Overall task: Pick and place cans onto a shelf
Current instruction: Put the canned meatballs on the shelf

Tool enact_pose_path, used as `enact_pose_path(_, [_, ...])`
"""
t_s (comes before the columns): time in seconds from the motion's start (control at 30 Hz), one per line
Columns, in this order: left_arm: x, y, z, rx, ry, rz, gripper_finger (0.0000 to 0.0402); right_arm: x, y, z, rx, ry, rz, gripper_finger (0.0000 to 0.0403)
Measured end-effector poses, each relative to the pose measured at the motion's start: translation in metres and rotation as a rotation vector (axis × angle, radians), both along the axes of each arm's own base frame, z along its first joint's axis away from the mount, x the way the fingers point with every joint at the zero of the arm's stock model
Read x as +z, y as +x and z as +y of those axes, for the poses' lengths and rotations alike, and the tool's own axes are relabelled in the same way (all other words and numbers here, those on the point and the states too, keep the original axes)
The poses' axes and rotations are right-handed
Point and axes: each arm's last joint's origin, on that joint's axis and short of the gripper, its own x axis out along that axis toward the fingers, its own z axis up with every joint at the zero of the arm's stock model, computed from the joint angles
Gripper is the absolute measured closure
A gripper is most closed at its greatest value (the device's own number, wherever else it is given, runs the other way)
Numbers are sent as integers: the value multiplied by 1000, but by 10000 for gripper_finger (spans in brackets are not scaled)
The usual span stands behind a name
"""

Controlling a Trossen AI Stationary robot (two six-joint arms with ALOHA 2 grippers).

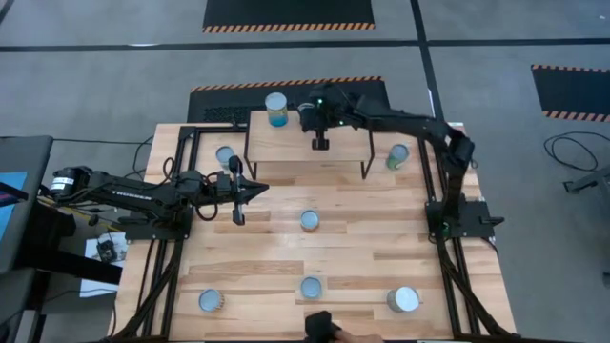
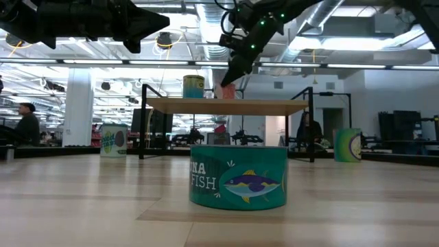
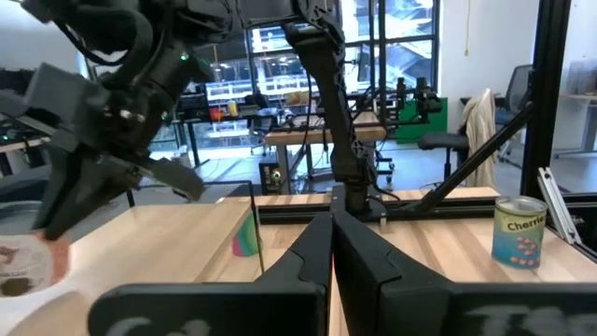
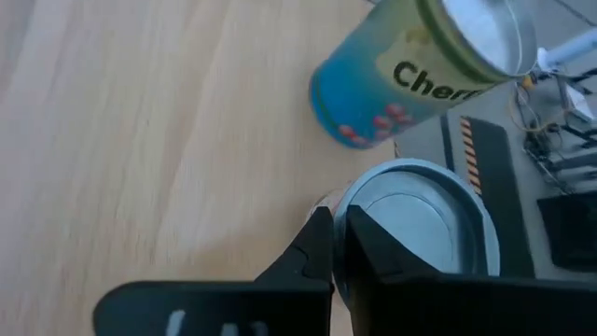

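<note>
The shelf (image 1: 310, 141) is a small raised platform with a light wood top and thin black legs. A blue-labelled can (image 1: 276, 108) stands upright on its back left part, axis vertical, silvery round top facing up. Beside it, a second can (image 4: 415, 219) with a silvery lid stands upright on the shelf top, under the right gripper (image 1: 319, 143).

The right gripper's jaws stand narrow, pinched on the rim of this second can, one finger inside the lid edge and one outside.

In front of the shelf, a teal fish-labelled can (image 1: 309, 220) stands upright on the table (image 1: 381, 267). Another can (image 1: 397, 155) stands just right of the shelf.

The left gripper (image 1: 255, 191) hovers left of the shelf, jaws fully closed, holding nothing
</note>
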Motion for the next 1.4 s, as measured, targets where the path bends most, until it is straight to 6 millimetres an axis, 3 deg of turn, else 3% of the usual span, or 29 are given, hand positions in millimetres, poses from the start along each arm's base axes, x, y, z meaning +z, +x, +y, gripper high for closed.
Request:
enact_pose_path(0.6, [0, 0, 0, -1, -5, 0, 400, 2, -2, -7, -19, 55, -54, 366])
enact_pose_path(1.03, [0, 0, 0, -2, -6, 0, 400, -10, 3, -12, -48, 71, -44, 362])
enact_pose_path(1.4, [0, 0, 0, -2, -6, 0, 400, -8, 6, -12, -52, 53, -74, 304])
